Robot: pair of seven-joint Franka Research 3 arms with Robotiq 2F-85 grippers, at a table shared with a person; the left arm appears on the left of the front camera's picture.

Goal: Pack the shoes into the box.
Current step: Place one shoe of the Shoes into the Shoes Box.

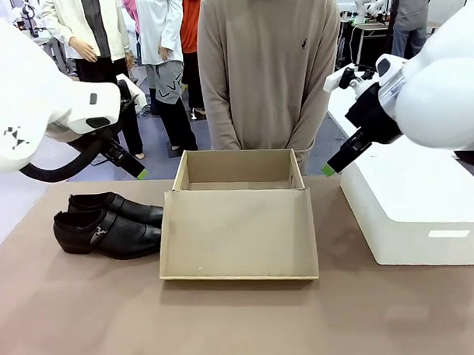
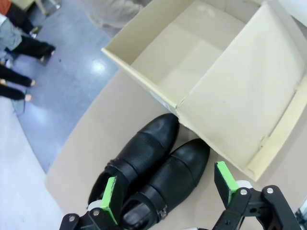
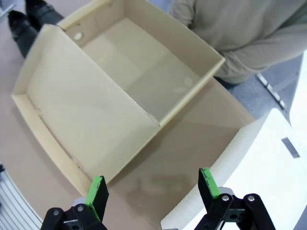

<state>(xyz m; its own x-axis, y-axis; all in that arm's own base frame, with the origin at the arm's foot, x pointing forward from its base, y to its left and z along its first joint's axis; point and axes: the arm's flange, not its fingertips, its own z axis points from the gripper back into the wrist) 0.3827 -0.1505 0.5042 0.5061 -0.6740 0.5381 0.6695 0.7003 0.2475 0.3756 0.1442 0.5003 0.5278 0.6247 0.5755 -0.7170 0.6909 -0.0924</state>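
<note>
- The left gripper (image 2: 167, 172) is hanging above the table (image 1: 227, 326) with its green-padded fingers (image 2: 109, 199) spread wide, gripping nothing.
- The shoes (image 2: 148, 153) are lying side by side straight below that gripper, framed between its two fingers in its wrist view, heels nearest the fingers and toes pointing away from them.
- Beyond the toes, the box (image 1: 235, 171) is sitting open, its lid flap (image 2: 240, 96) folded open, sloping down to the table; one toe is lying just beside the flap's edge.
- The right gripper (image 3: 151, 175) is hovering with its jaws also standing wide and empty, clear of everything.
- Below the right gripper, bare table is showing between the lid flap and a large white box (image 1: 409, 210); the cardboard box is lying ahead of its fingers and the white box is sitting close beside one of them.
- A person (image 1: 268, 67) in a beige sweater is standing past the box, on the far side from both grippers.
</note>
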